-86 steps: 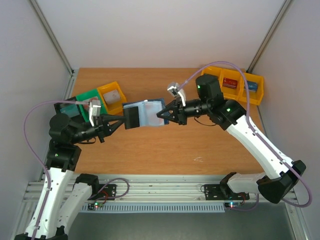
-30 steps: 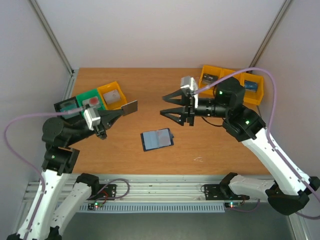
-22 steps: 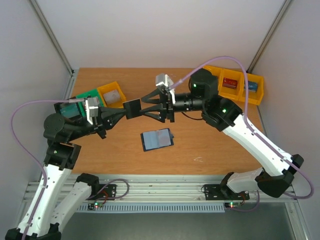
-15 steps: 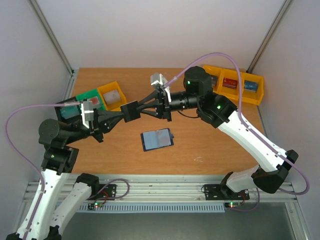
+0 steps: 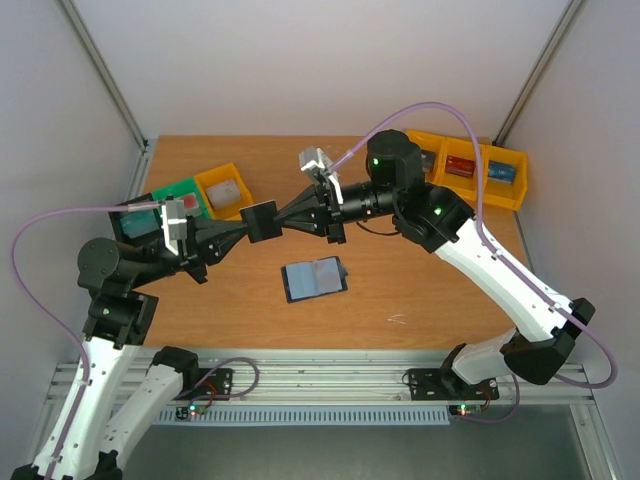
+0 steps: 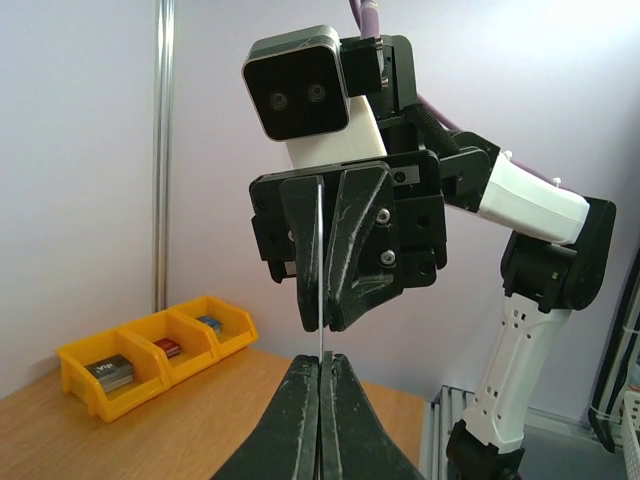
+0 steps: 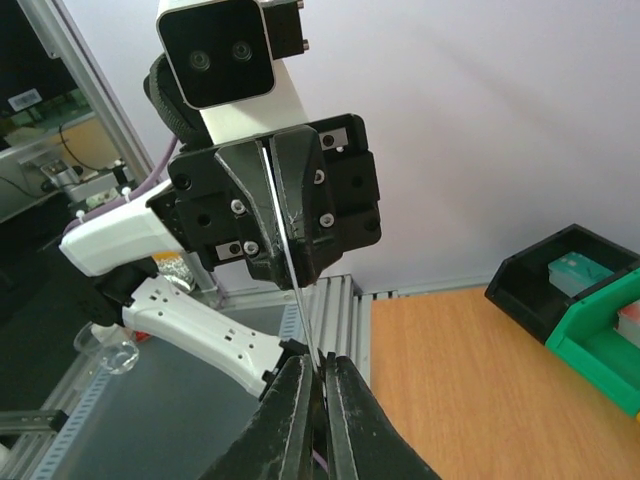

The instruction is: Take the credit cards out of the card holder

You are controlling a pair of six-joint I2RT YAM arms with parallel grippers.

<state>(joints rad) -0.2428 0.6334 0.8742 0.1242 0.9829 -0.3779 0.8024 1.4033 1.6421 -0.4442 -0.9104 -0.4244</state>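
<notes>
A black credit card (image 5: 262, 221) hangs in the air above the table, pinched from both sides. My left gripper (image 5: 246, 227) is shut on its left edge and my right gripper (image 5: 281, 217) is shut on its right edge. The card shows edge-on as a thin line in the left wrist view (image 6: 320, 300), between my left gripper (image 6: 321, 362) and the right one (image 6: 322, 315). It shows the same way in the right wrist view (image 7: 290, 255), running into my right gripper (image 7: 320, 362). The navy card holder (image 5: 314, 278) lies open on the table below, its grey-blue lining up.
A yellow bin (image 5: 224, 190), a green bin (image 5: 172, 200) and a black bin (image 5: 133, 215) stand at the back left. A row of yellow bins (image 5: 478, 166) holding small items stands at the back right, also visible in the left wrist view (image 6: 150, 345).
The card holder, earlier held between both grippers, now lies on the table. My right gripper moved left to the card in my left gripper and closed on it.
</notes>
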